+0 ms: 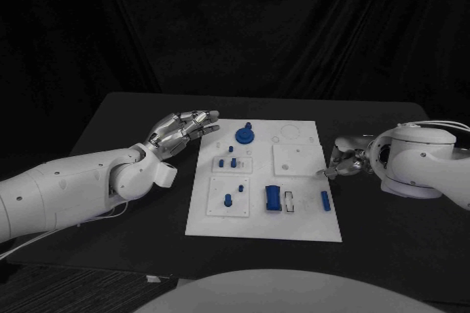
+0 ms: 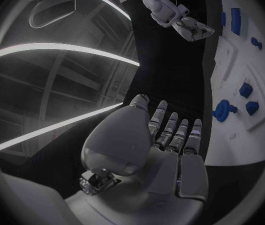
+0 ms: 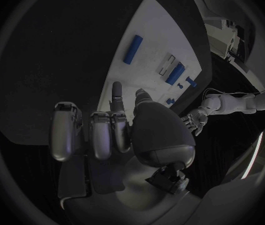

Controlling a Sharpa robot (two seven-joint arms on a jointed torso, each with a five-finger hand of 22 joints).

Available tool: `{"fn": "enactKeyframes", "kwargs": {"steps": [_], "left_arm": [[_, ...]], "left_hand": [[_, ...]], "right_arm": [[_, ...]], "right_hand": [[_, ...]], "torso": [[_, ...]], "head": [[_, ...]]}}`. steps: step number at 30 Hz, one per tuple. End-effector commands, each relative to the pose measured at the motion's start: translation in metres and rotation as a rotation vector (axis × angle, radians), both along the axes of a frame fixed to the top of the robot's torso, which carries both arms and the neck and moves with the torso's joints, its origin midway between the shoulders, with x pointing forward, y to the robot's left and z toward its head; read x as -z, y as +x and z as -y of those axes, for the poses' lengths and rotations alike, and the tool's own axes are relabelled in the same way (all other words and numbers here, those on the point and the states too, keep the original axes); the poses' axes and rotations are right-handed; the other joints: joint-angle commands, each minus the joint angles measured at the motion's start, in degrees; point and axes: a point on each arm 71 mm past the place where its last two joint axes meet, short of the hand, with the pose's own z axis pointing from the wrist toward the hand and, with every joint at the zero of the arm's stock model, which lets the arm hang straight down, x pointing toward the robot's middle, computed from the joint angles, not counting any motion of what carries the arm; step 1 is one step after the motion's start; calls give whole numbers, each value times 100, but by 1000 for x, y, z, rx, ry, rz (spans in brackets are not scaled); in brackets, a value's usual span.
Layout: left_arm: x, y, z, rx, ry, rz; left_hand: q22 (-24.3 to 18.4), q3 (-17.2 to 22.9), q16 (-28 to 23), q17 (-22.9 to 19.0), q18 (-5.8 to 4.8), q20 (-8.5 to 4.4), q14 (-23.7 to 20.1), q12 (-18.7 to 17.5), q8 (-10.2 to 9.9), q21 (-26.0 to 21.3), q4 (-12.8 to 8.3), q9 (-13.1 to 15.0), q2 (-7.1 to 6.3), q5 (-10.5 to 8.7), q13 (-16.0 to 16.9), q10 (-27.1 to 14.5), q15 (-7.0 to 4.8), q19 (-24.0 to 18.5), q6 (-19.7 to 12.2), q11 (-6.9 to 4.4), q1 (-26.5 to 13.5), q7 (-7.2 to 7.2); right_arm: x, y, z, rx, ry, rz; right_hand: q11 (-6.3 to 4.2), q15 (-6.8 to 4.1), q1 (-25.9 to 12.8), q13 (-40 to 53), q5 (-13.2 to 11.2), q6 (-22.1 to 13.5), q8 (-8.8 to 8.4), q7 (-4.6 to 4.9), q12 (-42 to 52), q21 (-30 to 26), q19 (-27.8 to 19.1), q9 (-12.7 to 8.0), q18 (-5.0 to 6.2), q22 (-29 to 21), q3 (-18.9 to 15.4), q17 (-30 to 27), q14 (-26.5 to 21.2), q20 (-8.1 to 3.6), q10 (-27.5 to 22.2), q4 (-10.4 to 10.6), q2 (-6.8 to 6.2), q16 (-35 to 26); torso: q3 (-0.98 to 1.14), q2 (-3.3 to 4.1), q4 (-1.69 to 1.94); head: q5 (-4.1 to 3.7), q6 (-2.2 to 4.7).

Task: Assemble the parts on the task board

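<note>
The white task board (image 1: 263, 226) lies mid-table. On it stand a blue round knob part (image 1: 245, 134), several small blue pegs (image 1: 228, 163), a blue block (image 1: 272, 199) and a blue bar (image 1: 325, 200). My left hand (image 1: 182, 131) hovers off the board's far left corner, fingers stretched out, holding nothing; the left wrist view shows the hand (image 2: 167, 150) flat beside the board (image 2: 232, 80) and knob (image 2: 223, 110). My right hand (image 1: 341, 163) sits at the board's right edge, most fingers curled, nothing visible in it (image 3: 123, 130). The bar (image 3: 132, 49) lies on the near side of it.
Black table (image 1: 128, 116) surrounds the board on all sides, with free room at the far side and near edge. A grey slotted piece (image 1: 290, 201) lies beside the blue block. Raised white square plates (image 1: 295, 158) sit on the board.
</note>
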Motion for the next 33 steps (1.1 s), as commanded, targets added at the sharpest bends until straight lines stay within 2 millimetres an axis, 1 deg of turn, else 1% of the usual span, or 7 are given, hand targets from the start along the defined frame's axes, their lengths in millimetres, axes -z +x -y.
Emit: {"fn": "enactKeyframes", "kwargs": {"steps": [1, 7, 19, 20, 23, 28, 33], "left_arm": [[-1, -1, 2, 7, -24, 8], [-1, 0, 1, 7, -23, 7], [-1, 0, 0, 5, -20, 6], [-1, 0, 0, 5, -19, 5], [0, 0, 1, 5, -18, 4], [0, 0, 1, 6, -18, 3], [0, 0, 1, 5, -16, 1]], "left_hand": [[-10, 35, 0, 1, 79, 1, 36, 5, 19, 24, 4, 9, -5, 35, 5, 43, -3, 3, 29, -11, 71, 284], [-10, 35, 0, 1, 79, 1, 36, 5, 19, 24, 4, 9, -5, 35, 5, 43, -3, 3, 29, -11, 71, 284], [-16, 43, 4, 1, 76, 1, 36, 14, 20, 21, 3, 8, -9, 38, 6, 51, 1, -1, 28, -6, 76, 286], [-16, 43, 4, 1, 76, 1, 36, 14, 20, 21, 3, 8, -9, 38, 6, 51, 1, -1, 28, -6, 76, 286], [-16, 43, 5, 1, 76, 1, 36, 14, 20, 21, 3, 8, -9, 38, 6, 51, 1, -2, 28, -5, 76, 286], [-16, 44, 6, 1, 76, 1, 37, 15, 20, 21, 3, 8, -10, 38, 6, 52, 2, -2, 27, -5, 77, 286], [-16, 44, 6, 1, 76, 1, 37, 15, 20, 21, 3, 8, -10, 38, 6, 52, 2, -2, 27, -5, 77, 286]], "right_arm": [[6, -3, 2, 15, -35, -37], [16, -5, -1, 14, -37, -62], [29, -10, -4, -1, -50, -106], [30, -10, -5, -3, -52, -110], [32, -12, -6, -10, -56, -124], [38, -14, -8, -21, -63, -147], [42, -16, -10, -30, -69, -166]], "right_hand": [[-84, -60, -60, 1507, -76, 154, 91, -42, 14, -32, 161, 36, -5, 1162, -32, 1509, 587, -55, 608, -7, -16, 15], [-141, -112, -28, 1507, -109, 307, 167, -109, 14, -27, 169, 89, -7, 1164, -6, 1509, 587, -105, 608, -52, 10, 15], [-167, -141, 91, 1507, -100, 277, 162, -123, 14, -61, 159, 130, -1, 1154, 22, 1509, 587, -141, 608, -172, -31, 15], [-166, -145, 150, 1507, 12, 244, 147, -119, 14, -66, 158, 140, -2, 1153, 46, 1509, 587, -147, 608, -227, -39, 15], [-164, -143, 188, 1507, 171, 206, 130, -110, 14, -81, 153, 161, 0, 1150, 63, 1509, 587, -149, 608, -281, -55, 15], [-162, -141, 204, 1507, 205, 174, 114, -103, 14, -85, 152, 164, 0, 1149, 63, 1509, 587, -149, 608, -306, -77, 15], [-152, -133, 330, 1507, 286, 77, 60, -83, 14, -112, 144, 168, 5, 1142, 109, 1509, 587, -145, 608, -431, -109, 15]], "torso": [[4, 0, -2], [4, -8, -4], [5, -2, 0], [5, -3, -1], [5, -4, -1], [5, -6, 0], [4, -9, -6]], "head": [[10, -1], [24, -1], [10, -1], [10, -1], [1, -1], [10, -1], [30, -1]]}}
